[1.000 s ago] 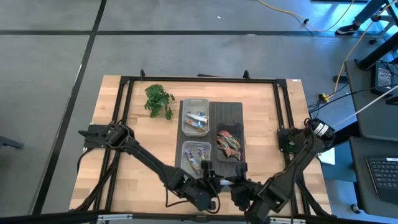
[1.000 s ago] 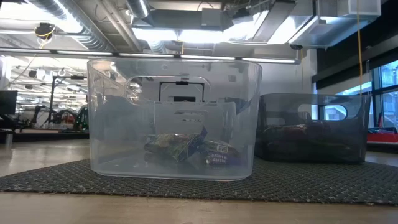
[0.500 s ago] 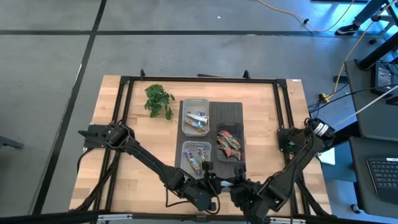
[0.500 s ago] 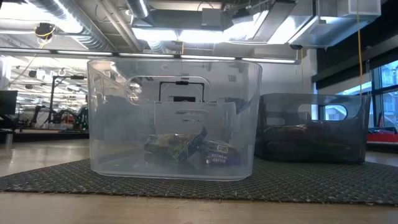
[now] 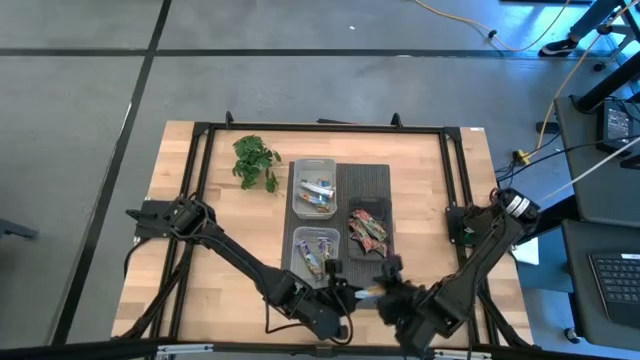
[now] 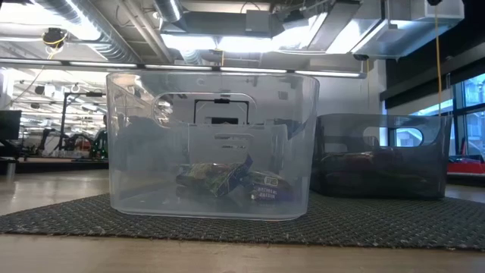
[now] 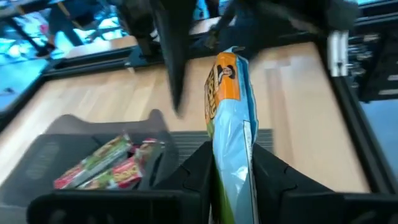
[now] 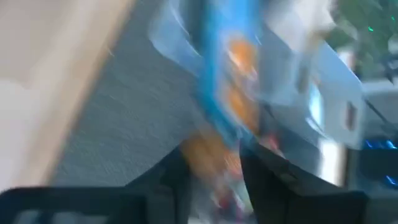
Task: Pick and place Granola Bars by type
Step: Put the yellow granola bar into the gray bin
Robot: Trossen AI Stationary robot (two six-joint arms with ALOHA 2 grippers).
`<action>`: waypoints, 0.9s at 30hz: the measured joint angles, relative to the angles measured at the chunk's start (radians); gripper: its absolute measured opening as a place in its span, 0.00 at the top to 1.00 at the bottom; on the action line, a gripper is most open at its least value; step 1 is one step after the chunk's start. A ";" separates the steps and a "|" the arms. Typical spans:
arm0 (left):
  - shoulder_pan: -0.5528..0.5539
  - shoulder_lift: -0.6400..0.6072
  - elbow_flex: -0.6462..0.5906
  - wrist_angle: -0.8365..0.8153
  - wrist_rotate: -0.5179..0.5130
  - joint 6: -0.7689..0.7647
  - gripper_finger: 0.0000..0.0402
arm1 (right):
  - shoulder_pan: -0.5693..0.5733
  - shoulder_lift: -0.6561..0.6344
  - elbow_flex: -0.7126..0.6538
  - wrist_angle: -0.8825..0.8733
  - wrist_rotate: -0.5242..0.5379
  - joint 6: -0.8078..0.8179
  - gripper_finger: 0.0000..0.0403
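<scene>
A blue granola bar with an orange patch [image 7: 229, 106] is held above the table's near edge, with my left gripper [image 7: 230, 163] shut on it; in the high view the gripper [image 5: 350, 294] sits just left of the bar [image 5: 368, 292]. My right gripper [image 5: 386, 282] is open. Its fingers [image 7: 171, 62] stand on either side of the bar's free end, apart from it. In the blurred right wrist view the bar [image 8: 225, 87] shows ahead of that gripper [image 8: 214, 158]. More bars lie in three tubs. My left gripper pinches the bar's near end [image 7: 231, 154] between its two fingers, which come from the table's left, slanting down. The bar runs on beyond the fingertips along their line. It is lifted clear of the table.
On a dark mat [image 5: 362, 180] stand a far clear tub [image 5: 313, 187], a near clear tub [image 5: 316, 250] and a dark tub [image 5: 368, 228] holding red-green bars. A leafy sprig [image 5: 255, 160] lies at the far left. A black frame rims the table.
My right gripper has turned and shifted a little toward the table's right and far side, away from the bar's end. The bar stays in place in my left gripper.
</scene>
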 joint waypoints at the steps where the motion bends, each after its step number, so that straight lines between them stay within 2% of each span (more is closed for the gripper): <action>1: 0.000 0.000 0.000 -0.002 -0.018 -0.004 0.84 | 0.000 -0.017 0.000 -0.062 -0.001 0.036 0.68; 5: 0.005 0.000 0.000 -0.014 -0.125 -0.005 0.84 | 0.005 -0.070 0.001 -0.328 -0.025 0.225 0.62; 8: 0.028 0.000 0.000 -0.048 -0.254 -0.008 0.84 | 0.019 -0.112 -0.003 -0.497 -0.016 0.274 0.60; 11: 0.072 -0.008 0.000 -0.139 -0.322 -0.065 0.84 | 0.026 -0.156 -0.051 -0.458 -0.016 0.256 0.60; 18: 0.270 -0.059 0.000 -0.461 -0.179 -0.436 0.84 | 0.026 -0.255 -0.207 -0.417 -0.015 0.324 0.60; 24: 0.457 -0.062 0.000 -0.646 -0.120 -0.631 0.84 | 0.021 -0.341 -0.369 -0.408 -0.019 0.447 0.60; 27: 0.543 -0.062 -0.008 -0.700 -0.023 -0.706 0.84 | 0.018 -0.371 -0.441 -0.408 -0.019 0.467 0.60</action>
